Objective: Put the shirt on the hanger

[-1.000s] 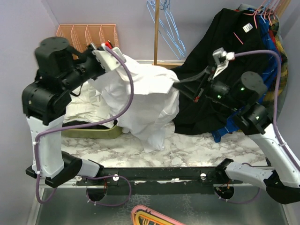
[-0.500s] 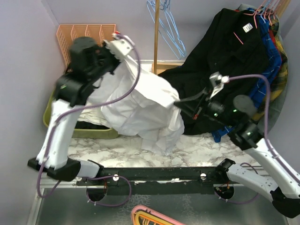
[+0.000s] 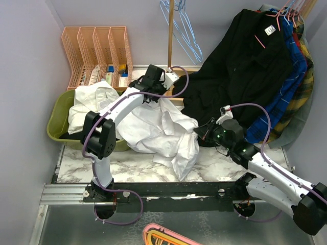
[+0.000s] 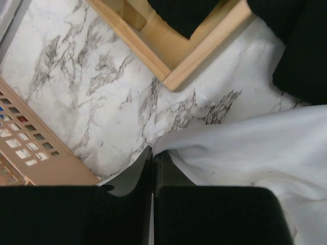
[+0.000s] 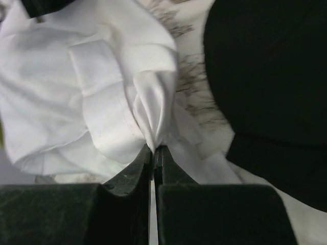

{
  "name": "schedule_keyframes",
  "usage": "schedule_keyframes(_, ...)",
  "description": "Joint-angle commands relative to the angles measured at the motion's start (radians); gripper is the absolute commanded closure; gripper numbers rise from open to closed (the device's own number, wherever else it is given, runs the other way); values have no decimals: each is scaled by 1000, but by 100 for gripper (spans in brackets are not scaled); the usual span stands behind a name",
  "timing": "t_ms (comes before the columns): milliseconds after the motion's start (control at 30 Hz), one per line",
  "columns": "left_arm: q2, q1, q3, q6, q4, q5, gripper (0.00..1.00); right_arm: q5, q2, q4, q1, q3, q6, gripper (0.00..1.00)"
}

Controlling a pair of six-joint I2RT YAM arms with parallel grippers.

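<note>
Status: early, nothing hung yet.
- Right gripper (image 5: 153,149), nearest: jaws closed, pinching a fold at the right edge of the shirt (image 3: 158,127).
- Shirt: crumpled heap on the marble table (image 3: 127,166), mid-scene, just left of the black shirt (image 3: 240,66).
- Left gripper (image 4: 153,155), farther back: jaws closed on a thin edge of the shirt, beside the wooden stand (image 4: 168,56).
- Hanger (image 3: 190,40): far, hanging bare on the stand, well apart from the shirt.
- Left to do: find the collar, open the shoulders, bring in the hanger and thread it.
</note>
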Motion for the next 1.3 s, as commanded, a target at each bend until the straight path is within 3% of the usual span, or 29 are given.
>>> schedule_keyframes(0,38,-23,103,-62,66,-90,100,311,46,-228,-52,121,46,96)
schedule_keyframes(33,48,-23,109,-64,66,-102,100,366,64,-303,-65,154,52,85)
schedule_keyframes(133,68,-24,119,-62,61,-135,100,397,78,-338,-110,194,-65,27)
schedule_keyframes(167,74,-24,118,-60,54,-142,100,395,70,-330,-115,204,-105,15)
schedule_keyframes(267,83,-24,125,-41,21,-150,100,371,30,-280,-115,238,-229,1)
schedule_keyframes(333,104,-24,175,-27,-61,-119,100,280,-10,-186,-115,234,-332,0)
schedule_keyframes(367,118,-25,217,-26,-116,-94,93,212,-21,-134,-114,226,-381,1)
schedule_keyframes(433,136,-24,304,-43,-243,-50,66,84,-7,-63,-114,229,-452,1)
schedule_keyframes(467,132,-25,333,-50,-290,-22,33,23,21,-46,-114,239,-474,1)
schedule_keyframes(500,117,-25,348,-52,-323,0,6,-42,64,-36,-115,257,-499,1)
schedule_keyframes(533,95,-25,353,-56,-339,14,2,-106,109,-36,-116,280,-524,0)
schedule_keyframes(633,22,-24,369,-51,-377,13,1,-261,285,-52,-114,359,-557,0)
schedule_keyframes(800,-139,-21,336,11,-417,-12,1,-311,423,68,-114,378,-585,8)
schedule_keyframes(1033,-419,-21,45,41,-418,310,1,-356,647,102,-115,480,-633,21)
schedule_keyframes(1167,-446,-21,-59,-19,-392,345,1,-385,733,114,-114,523,-638,32)
schedule_keyframes(1267,-417,-23,-108,-20,-388,387,1,-386,788,139,-115,529,-627,33)
